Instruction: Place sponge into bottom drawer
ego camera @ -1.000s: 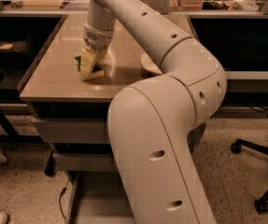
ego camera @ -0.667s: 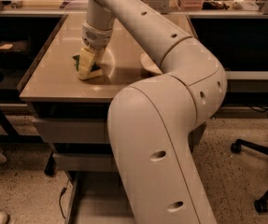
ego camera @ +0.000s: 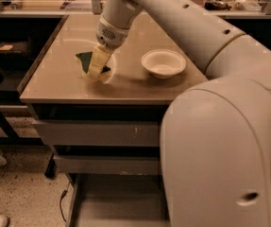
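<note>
A tan counter [ego camera: 139, 86] stands in a workroom with a speckled floor [ego camera: 17, 197], and cluttered shelves run along the back wall. The robot's pale arm [ego camera: 220, 141] fills the right side and reaches over the top.

The hand [ego camera: 96, 66] is low over the left part of the counter, right at the sponge [ego camera: 84, 58]. The sponge's dark green face sticks out to the left of it. The hand is gripping the sponge.

A white bowl [ego camera: 163, 63] sits well to the right of the sponge, showing a plain white inside. Below the counter, two grey drawers are shut, and the bottom drawer [ego camera: 121, 202] is pulled out with its flat grey floor showing.

Since a second ago the sponge and hand have moved up and a little to the right. The bulk of the arm has swung right, so the bowl, half hidden before, is now in full view.
</note>
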`<move>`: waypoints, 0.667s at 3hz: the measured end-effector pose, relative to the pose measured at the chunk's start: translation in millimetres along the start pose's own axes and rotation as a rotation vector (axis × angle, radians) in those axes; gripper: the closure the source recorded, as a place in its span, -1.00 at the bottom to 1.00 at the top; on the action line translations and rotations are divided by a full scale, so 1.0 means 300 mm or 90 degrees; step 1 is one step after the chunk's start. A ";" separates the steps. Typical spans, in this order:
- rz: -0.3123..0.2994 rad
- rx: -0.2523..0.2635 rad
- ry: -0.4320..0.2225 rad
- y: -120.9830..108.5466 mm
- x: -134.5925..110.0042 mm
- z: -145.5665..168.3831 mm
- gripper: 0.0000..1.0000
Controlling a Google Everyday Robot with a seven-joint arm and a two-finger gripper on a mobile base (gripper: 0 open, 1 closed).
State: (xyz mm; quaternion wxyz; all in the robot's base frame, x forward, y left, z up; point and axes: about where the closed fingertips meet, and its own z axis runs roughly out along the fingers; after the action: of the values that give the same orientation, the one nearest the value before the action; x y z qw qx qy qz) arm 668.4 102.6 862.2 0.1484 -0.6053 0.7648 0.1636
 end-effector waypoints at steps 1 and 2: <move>-0.008 -0.031 -0.026 0.126 0.119 0.001 1.00; -0.008 -0.030 -0.026 0.125 0.117 0.000 1.00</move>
State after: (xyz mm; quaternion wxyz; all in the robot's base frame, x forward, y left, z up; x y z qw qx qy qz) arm 624.0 79.8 849.9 0.1507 -0.6099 0.7536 0.1934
